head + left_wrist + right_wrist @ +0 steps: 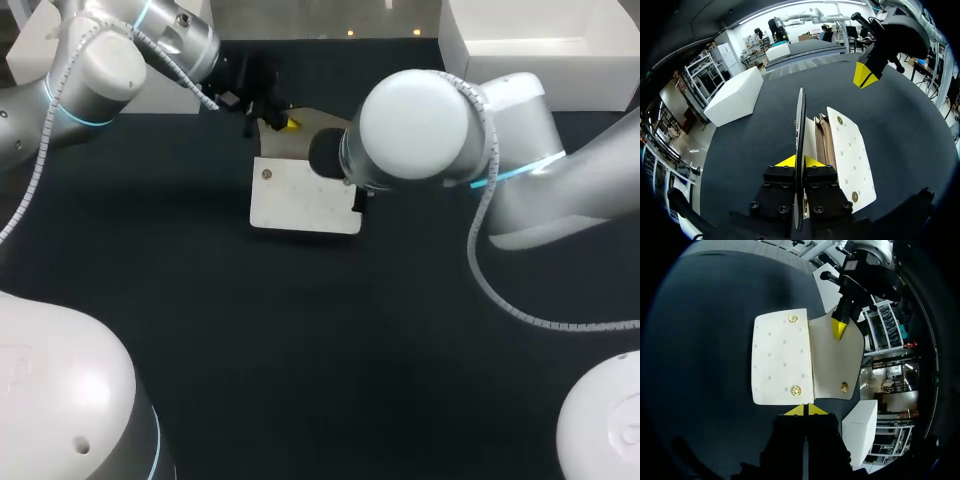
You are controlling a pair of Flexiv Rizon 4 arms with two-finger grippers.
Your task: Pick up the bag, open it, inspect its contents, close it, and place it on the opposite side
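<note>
White gold-studded leather bag (303, 197) is held up over upper centre of the dark tabletop (300, 350). Left hand (800, 161) is pinching its opened flap (800, 115); right hand (805, 411), pressed together, is holding nothing. Judgement: holding flap wide and steady should expose contents.

White bag (300, 195) held over dark table (300, 360)

A white bag (782, 357) is seen held up over the dark table (705, 340), straight ahead of the right gripper (805, 411) at twelve o'clock. The gripper's yellow tips are pressed together just short of the bag's near edge. The studded body is set toward eleven o'clock and the flap (832, 370) is spread open toward one o'clock. The flap's far edge is met by the left gripper (839, 329).
</note>
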